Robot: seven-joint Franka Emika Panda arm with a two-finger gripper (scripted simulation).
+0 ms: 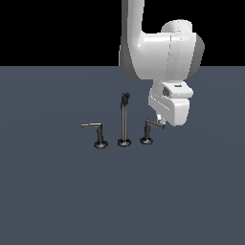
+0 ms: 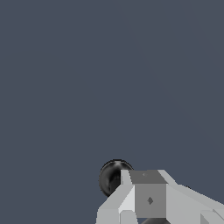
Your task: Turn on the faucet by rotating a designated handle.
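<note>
Faucet point(image 1: 124, 122) sits on flat dark grey-blue floor point(image 1: 48, 191), three separate dark pieces in a row, roughly centre of exterior view. Tall thin spout point(image 1: 124, 119) in the middle, upright, curved tip at 12 o'clock end, round base on floor. At 9 o'clock from spout: longer-armed handle point(image 1: 95, 133), grey arm pointing toward 9 o'clock, round base on floor, well clear of the arm. At 3 o'clock from spout: designated handle point(image 1: 150, 130), short post on round base, short arm reaching toward 3 o'clock with dark tip. White Panda arm point(image 1: 153, 48) comes down from 12 o'clock, bulky wrist housing hanging just at 2 o'clock of the designated handle. Gripper point(image 1: 160, 118) is low under that housing, right at the dark tip of the handle arm; looks touching or almost, can't tell which. Fingers mostly hidden by the white hand body in exterior view, so jaw state can't be told. Spout stands between the two handles, just beside the designated one but apart from the gripper; nothing lies between gripper and handle tip. Wrist view: mostly bare floor, grey-white gripper body in foreground, dark round glossy faucet part point(image 2: 111, 177) partly hidden behind it; which piece it is can't be told. Black background above floor line in exterior view.
</note>
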